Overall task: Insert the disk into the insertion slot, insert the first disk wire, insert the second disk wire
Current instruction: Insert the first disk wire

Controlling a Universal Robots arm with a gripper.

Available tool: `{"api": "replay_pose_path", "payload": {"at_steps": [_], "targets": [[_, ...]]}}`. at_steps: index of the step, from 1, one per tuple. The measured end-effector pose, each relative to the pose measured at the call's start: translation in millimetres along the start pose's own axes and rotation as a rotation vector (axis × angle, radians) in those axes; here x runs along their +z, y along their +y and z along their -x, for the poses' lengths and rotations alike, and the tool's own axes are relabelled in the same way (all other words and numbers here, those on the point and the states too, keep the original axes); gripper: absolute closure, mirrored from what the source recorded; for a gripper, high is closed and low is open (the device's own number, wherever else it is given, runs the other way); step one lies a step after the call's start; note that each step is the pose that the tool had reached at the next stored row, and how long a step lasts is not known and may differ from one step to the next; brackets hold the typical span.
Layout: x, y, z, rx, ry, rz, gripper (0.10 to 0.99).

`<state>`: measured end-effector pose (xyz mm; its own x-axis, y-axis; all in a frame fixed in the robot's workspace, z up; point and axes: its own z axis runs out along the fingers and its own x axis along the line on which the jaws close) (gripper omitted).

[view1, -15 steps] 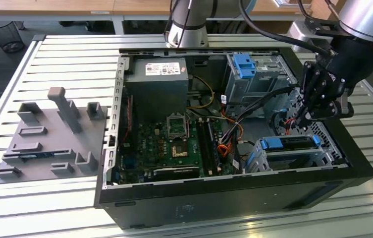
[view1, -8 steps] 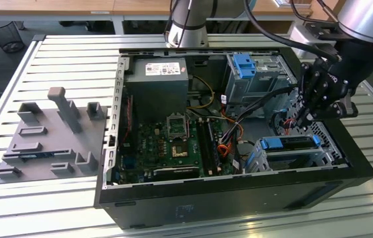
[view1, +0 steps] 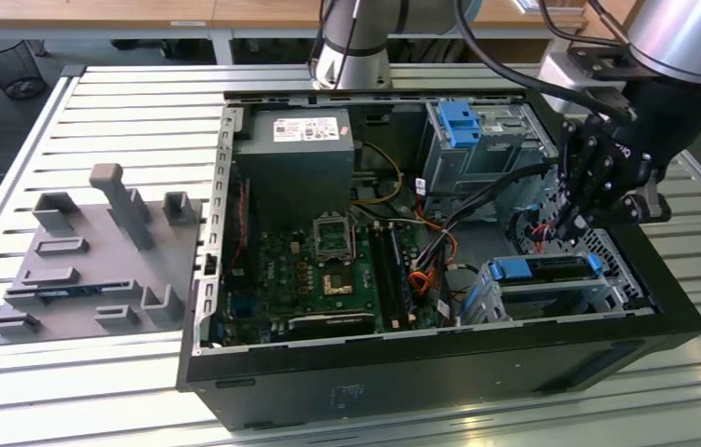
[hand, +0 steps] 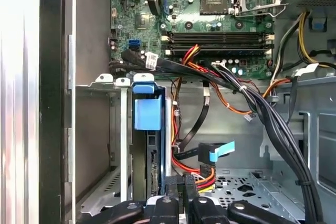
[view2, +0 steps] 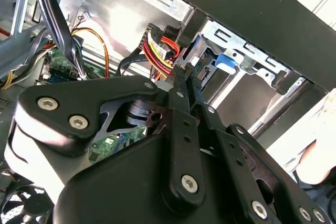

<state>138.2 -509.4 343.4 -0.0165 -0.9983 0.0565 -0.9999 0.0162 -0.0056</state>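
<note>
**Claw above the seated disk inside an open computer case**

Exterior view, left to right. Well apart from the claw, a grey fixture plate (view1: 89, 251) lies on the slatted table (view1: 101, 102). Nearer to it, the open computer case (view1: 450, 372) exposes a green motherboard (view1: 325, 270). The claw (view1: 570, 223) hangs inside the case, close to the wall on the exterior view's right. Just below it, the disk (view1: 543, 268), marked by its blue carrier, sits in the insertion slot (view1: 490, 296).

Second wrist view. A red-and-yellow wire bundle (view2: 157, 48) runs just beside the claw's tips. The fingers (view2: 177, 103) are drawn together with barely a gap. Whether a plug is pinched between them cannot be told.

First wrist view. The disk's blue carrier stands just ahead of the claw. A blue-tabbed plug (hand: 218, 151) lies near the tips, apart from the disk.
</note>
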Motion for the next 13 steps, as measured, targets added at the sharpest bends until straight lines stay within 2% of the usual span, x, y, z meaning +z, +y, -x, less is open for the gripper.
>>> {"api": "replay_pose_path", "payload": {"at_steps": [3,13], "targets": [[0.7,1.1,-2.9,-0.006,-0.0001,-0.007,0.918],[3.1,4.4,-10.1,-0.015,-0.0004,-0.017,0.918]]}}
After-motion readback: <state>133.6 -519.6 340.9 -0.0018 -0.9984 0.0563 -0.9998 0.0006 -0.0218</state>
